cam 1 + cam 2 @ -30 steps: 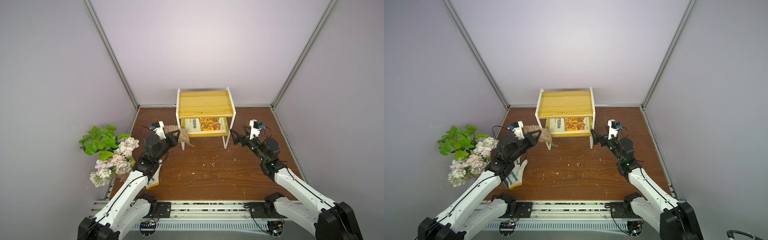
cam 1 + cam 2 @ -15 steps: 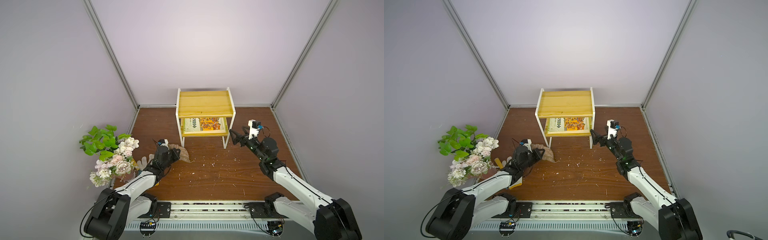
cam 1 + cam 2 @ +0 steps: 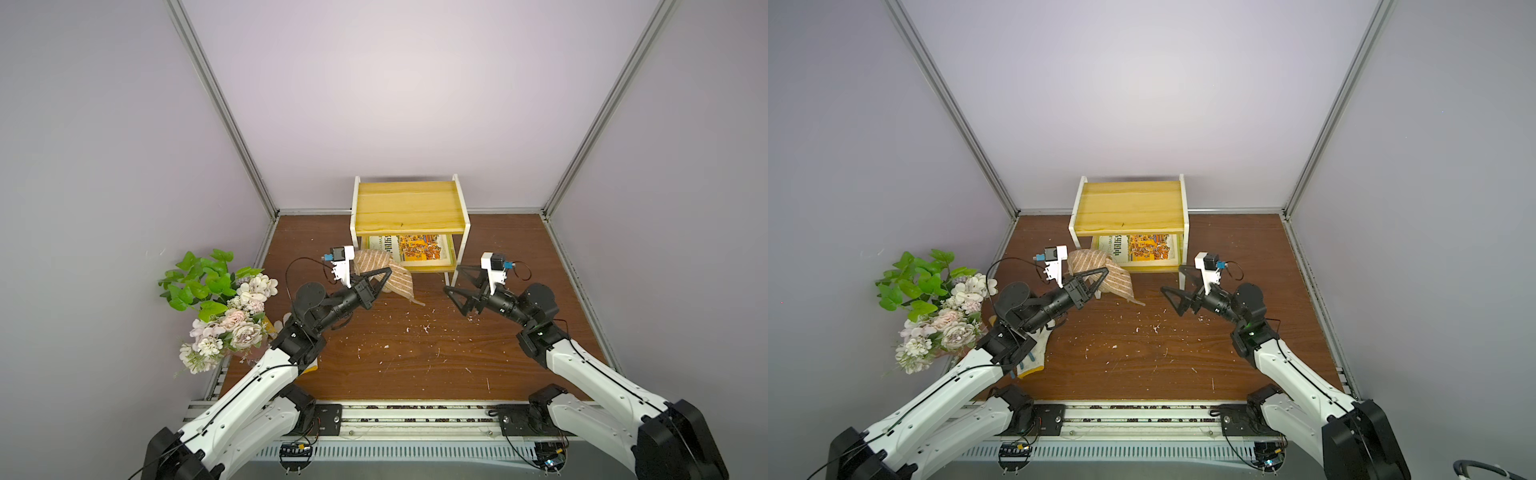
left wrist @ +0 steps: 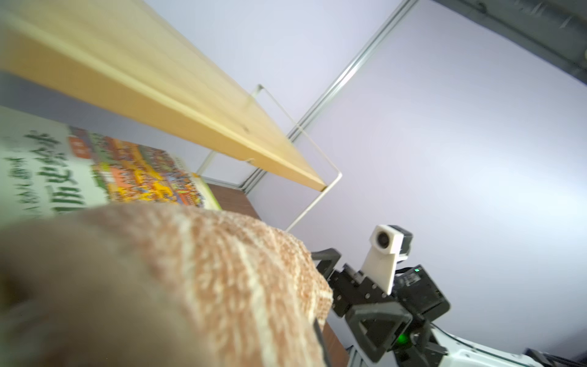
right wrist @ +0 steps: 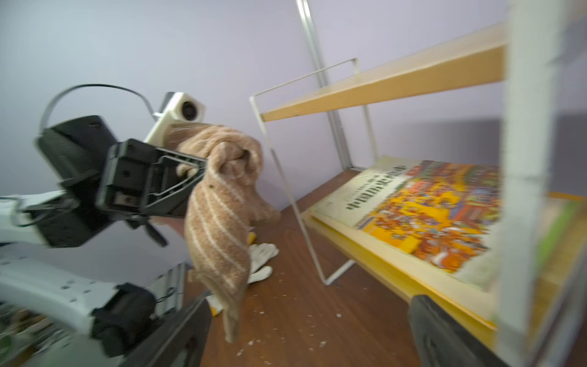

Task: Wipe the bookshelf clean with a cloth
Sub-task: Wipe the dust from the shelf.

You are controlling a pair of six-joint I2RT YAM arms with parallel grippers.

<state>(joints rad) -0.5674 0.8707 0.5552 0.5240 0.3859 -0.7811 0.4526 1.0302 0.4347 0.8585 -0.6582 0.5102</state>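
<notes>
At the front left corner of the bookshelf [image 3: 409, 208], my left gripper [image 3: 386, 277] is clamped tight on the cloth [image 3: 401, 279]. The cloth is bunched up at the jaws, with a long striped tail drooping toward the brown table [image 3: 415, 361]. From the right wrist cam, the cloth [image 5: 219, 222] hangs just beside the shelf's thin white front leg. I honestly can't tell if the tip touches the wood.

My right gripper [image 3: 451, 277] is spread wide and empty, hovering near the opposite front leg and well apart from the cloth.

A colourful book [image 3: 419, 248] lies flat on the lower board. White crumbs [image 3: 424, 329] are scattered over the table in front of the shelf. A white glove [image 3: 1034, 357] lies under my left arm, next to the bunch of flowers [image 3: 224, 307] at the table's left edge.
</notes>
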